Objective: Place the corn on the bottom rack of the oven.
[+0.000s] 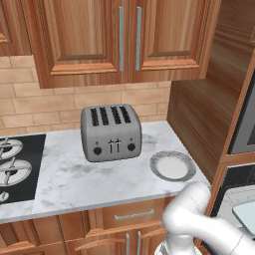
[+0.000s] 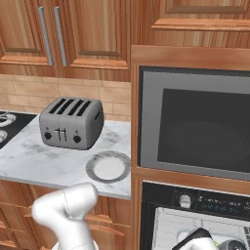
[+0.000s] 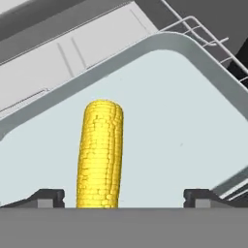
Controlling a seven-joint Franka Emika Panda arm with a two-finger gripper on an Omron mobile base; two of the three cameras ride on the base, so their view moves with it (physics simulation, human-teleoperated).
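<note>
Yellow corn point(image 3: 100, 154) lies on a pale tray point(image 3: 184, 121) that sits on a wire rack point(image 3: 203, 29) inside the oven point(image 2: 195, 146), with its near end between the gripper's point(image 3: 123, 196) two dark tips. Those tips stand wide apart, clear of the cob on both sides. Out on the marble counter point(image 1: 64, 179), a silver toaster point(image 1: 110, 132) stands beside an empty round plate point(image 1: 172, 165), near a black stovetop point(image 1: 20, 167).
</note>
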